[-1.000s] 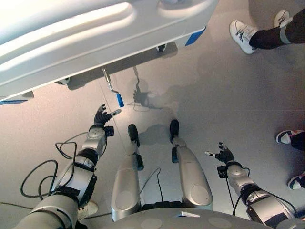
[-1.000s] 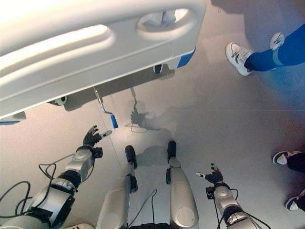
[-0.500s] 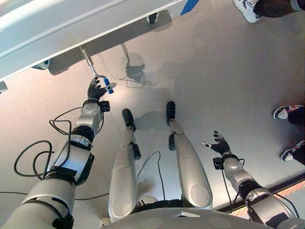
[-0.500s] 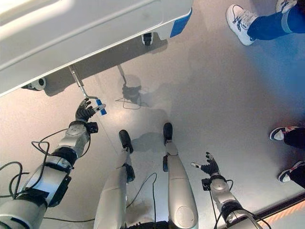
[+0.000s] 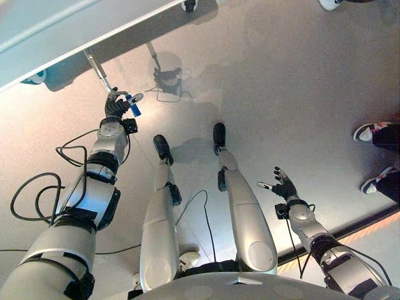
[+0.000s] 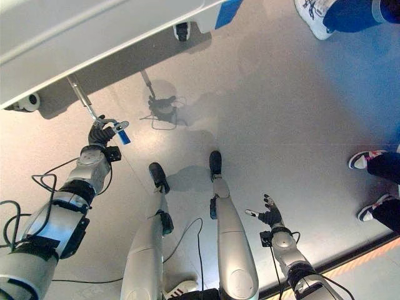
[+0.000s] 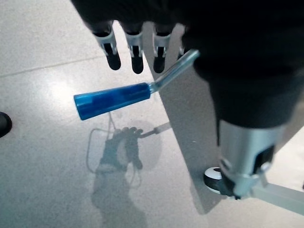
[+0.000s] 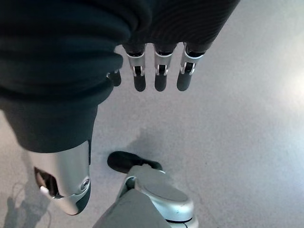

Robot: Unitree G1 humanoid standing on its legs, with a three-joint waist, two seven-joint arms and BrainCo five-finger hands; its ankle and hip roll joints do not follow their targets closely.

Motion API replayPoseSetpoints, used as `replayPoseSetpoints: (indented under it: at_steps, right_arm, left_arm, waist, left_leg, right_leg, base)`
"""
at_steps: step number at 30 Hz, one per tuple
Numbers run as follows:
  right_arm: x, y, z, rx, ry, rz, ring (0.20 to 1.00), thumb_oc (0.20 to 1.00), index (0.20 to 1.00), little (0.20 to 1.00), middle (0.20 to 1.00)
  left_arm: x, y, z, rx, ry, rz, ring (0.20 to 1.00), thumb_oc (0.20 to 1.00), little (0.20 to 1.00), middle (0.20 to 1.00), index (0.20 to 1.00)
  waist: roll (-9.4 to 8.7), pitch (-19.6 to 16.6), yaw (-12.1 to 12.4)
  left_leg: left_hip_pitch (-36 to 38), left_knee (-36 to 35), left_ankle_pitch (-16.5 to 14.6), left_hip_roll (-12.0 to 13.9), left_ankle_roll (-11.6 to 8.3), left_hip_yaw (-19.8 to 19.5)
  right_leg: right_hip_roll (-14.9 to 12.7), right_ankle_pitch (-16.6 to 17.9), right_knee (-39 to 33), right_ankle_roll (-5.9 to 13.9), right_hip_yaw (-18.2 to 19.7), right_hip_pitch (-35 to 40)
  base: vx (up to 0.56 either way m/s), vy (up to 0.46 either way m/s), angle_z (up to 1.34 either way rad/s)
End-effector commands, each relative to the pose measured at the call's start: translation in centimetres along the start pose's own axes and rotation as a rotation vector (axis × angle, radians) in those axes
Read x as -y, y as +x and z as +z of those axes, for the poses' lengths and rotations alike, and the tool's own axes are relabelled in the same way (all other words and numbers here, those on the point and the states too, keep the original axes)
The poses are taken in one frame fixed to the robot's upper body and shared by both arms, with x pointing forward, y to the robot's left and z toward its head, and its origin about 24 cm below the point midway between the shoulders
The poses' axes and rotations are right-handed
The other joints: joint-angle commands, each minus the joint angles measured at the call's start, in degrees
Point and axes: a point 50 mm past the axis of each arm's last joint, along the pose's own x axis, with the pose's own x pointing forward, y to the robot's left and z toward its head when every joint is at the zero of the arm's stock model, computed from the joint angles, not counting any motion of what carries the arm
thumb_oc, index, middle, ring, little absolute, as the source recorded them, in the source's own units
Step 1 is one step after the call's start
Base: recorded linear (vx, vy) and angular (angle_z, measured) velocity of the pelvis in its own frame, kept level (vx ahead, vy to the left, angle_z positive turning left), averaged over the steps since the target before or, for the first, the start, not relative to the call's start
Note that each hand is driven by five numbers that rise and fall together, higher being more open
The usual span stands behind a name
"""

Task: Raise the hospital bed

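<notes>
The white hospital bed (image 5: 62,31) fills the far left corner of the eye views. A metal crank rod (image 5: 97,65) slants down from under it and ends in a blue grip (image 5: 133,106) (image 7: 111,100). My left hand (image 5: 114,105) reaches forward to the crank. Its fingers (image 7: 135,52) hang straight just above the blue grip, and the bent rod (image 7: 173,73) runs in under the palm. Nothing is curled round the grip. My right hand (image 5: 284,186) hangs low at my right side, its fingers (image 8: 156,78) straight and holding nothing.
Bed casters (image 5: 34,78) (image 6: 182,30) stand on the grey floor under the bed frame. A person's shoes (image 5: 369,131) (image 5: 375,185) are at the right edge, and another white shoe (image 6: 309,11) is at the far right. An orange floor line (image 5: 350,234) runs at the lower right.
The camera has tilted, sliding the bed up in the picture. My left hand has moved forward from below the crank to the blue grip. The right hand has kept its pose.
</notes>
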Motion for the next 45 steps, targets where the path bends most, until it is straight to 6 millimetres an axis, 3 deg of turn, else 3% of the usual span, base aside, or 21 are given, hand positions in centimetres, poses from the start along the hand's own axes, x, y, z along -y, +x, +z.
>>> replayPoseSetpoints:
  at_steps: [1,7,14,28,30,45]
  right_arm:
    - [0.8,-1.2,-1.7,-0.023,0.022,-0.024,1.0,1.0,1.0,1.0,1.0]
    - [0.7,-1.2,-0.9,0.021,0.033,-0.016,1.0,1.0,1.0,1.0,1.0]
    - [0.5,-1.1,0.2,0.078,0.044,-0.013,1.0,1.0,1.0,1.0,1.0]
    - [0.1,-1.4,1.5,0.154,0.054,0.001,1.0,1.0,1.0,1.0,1.0]
    - [0.0,-1.4,1.6,0.163,0.054,0.007,1.0,1.0,1.0,1.0,1.0]
    - [-0.3,-1.5,1.8,0.185,0.05,0.017,1.0,1.0,1.0,1.0,1.0]
  left_arm:
    - [-0.8,0.8,3.1,0.072,-0.022,0.025,1.0,1.0,1.0,1.0,1.0]
    - [-0.7,1.0,4.3,0.095,-0.04,0.04,1.0,1.0,1.0,1.0,1.0]
    - [-0.8,1.0,4.4,0.094,-0.049,0.056,1.0,1.0,1.0,1.0,1.0]
    - [0.3,1.2,7.3,0.182,-0.075,0.043,1.0,1.0,1.0,1.0,1.0]
    - [0.5,1.1,7.9,0.209,-0.107,0.046,0.2,0.2,0.2,0.2,0.2]
    - [0.8,1.1,8.9,0.242,-0.118,0.037,0.2,0.2,0.2,0.2,0.2]
  waist:
    - [-3.44,0.1,0.5]
    - [-4.24,0.1,-0.4]
    - [-5.06,0.1,-1.2]
    - [-5.84,0.1,-2.5]
    - [-5.9,0.1,-2.6]
    - [-5.19,0.1,-2.4]
  left_leg:
    - [-2.0,1.2,1.4,-1.1,0.28,-0.7]
    - [-4.8,1.3,1.7,-0.8,0.12,-0.7]
    - [-7.4,1.1,1.7,-0.5,0.06,-0.4]
    - [-10.8,0.4,2.2,0.2,-0.13,-0.1]
    - [-11.0,0.3,2.2,0.3,-0.15,0.0]
    - [-11.0,-0.2,2.4,0.5,-0.32,-0.3]
  right_leg:
    - [-1.5,6.0,-3.4,5.24,1.2,-0.6]
    - [-1.4,6.4,-3.4,5.34,1.5,-3.4]
    - [-1.1,6.6,-3.4,5.41,1.9,-6.5]
    - [-0.5,6.9,-3.3,5.53,2.1,-11.1]
    - [-0.3,6.9,-3.4,5.62,2.2,-11.5]
    - [-0.1,6.7,-3.4,5.47,1.8,-11.9]
  base:
    - [0.01,-0.022,-0.05]
    - [0.0,0.0,0.0]
    - [0.01,-0.011,-0.03]
    - [0.0,-0.014,-0.01]
    - [0.0,0.0,0.0]
    - [0.0,0.0,0.0]
